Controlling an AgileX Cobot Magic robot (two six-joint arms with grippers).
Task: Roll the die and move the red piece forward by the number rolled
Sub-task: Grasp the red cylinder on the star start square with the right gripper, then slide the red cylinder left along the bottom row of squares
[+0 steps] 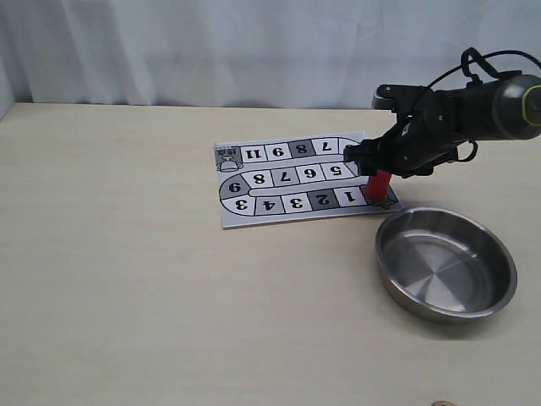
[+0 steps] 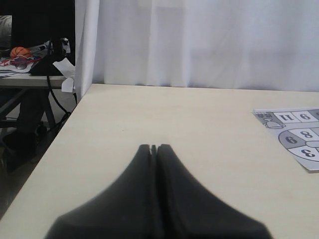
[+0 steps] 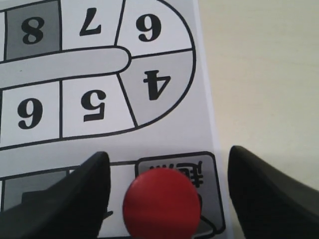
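Observation:
The red piece (image 1: 380, 182) stands upright on the start square at the right end of the paper number board (image 1: 279, 203). My right gripper (image 1: 373, 169) is lowered over it, open. In the right wrist view the red piece (image 3: 162, 201) sits between the two spread fingers, with a gap on each side, and the right gripper (image 3: 168, 155) is not touching it. My left gripper (image 2: 154, 148) is shut on nothing, over bare table well left of the board (image 2: 299, 134). The die is not clearly in view. A tiny brownish speck (image 1: 439, 403) shows at the front edge; I cannot tell what it is.
A steel bowl (image 1: 499, 292) sits right of the board's near corner, close to the red piece, with nothing visible inside. A white curtain hangs behind the table. The table's left edge and a cluttered desk (image 2: 30, 69) show beyond it.

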